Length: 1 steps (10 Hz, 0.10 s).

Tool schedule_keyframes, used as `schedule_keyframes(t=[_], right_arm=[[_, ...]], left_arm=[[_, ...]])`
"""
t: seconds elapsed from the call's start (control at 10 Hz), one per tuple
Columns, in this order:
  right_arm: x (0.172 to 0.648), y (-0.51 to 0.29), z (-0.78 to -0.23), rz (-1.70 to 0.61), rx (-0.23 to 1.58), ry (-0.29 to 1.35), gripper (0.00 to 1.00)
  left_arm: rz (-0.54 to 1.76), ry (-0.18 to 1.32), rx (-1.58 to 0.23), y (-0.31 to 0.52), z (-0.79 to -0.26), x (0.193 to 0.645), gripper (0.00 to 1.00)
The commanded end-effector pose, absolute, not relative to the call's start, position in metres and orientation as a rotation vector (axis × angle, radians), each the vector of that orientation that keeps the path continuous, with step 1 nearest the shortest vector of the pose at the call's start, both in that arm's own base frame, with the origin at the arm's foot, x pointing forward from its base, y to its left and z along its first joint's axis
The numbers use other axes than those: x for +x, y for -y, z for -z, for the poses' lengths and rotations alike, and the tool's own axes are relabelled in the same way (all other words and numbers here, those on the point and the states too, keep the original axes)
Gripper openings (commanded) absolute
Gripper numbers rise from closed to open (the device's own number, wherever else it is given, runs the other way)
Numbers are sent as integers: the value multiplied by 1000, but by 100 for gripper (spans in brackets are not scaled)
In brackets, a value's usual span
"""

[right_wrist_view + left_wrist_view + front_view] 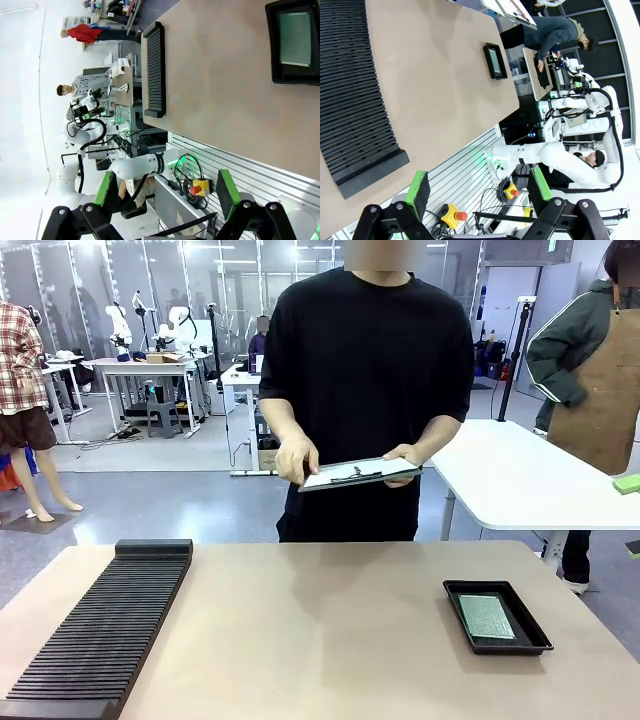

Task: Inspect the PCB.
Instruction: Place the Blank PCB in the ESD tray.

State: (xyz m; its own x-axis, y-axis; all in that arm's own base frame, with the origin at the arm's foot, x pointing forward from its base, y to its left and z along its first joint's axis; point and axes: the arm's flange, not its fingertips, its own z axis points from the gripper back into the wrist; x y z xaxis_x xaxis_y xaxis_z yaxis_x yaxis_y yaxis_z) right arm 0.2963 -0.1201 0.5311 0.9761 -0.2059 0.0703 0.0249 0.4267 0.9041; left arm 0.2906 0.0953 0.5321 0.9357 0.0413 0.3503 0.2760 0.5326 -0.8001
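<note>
PCB (486,617), green and speckled, lies flat in a black tray (462,615).

Robotics lab / test floor, not a home or office.
Grey polished floor (150,500) and glass partition walls (120,280) ran behind the beige work surface (320,630); more white tables (530,480) stood around, one far bench (140,368) carrying lab gear. Wrist views showed emergency-stop buttons (454,215) on yellow boxes, loose cabling and aluminium framing (240,165) at the surface's edge.
</note>
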Motion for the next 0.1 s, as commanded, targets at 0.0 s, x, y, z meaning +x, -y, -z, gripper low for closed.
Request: schedule_keyframes(t=[0.0], right_arm=[[297, 122, -534, 137, 1123, 181, 100]], left_arm=[[144, 338, -995, -96, -535, 293, 100]])
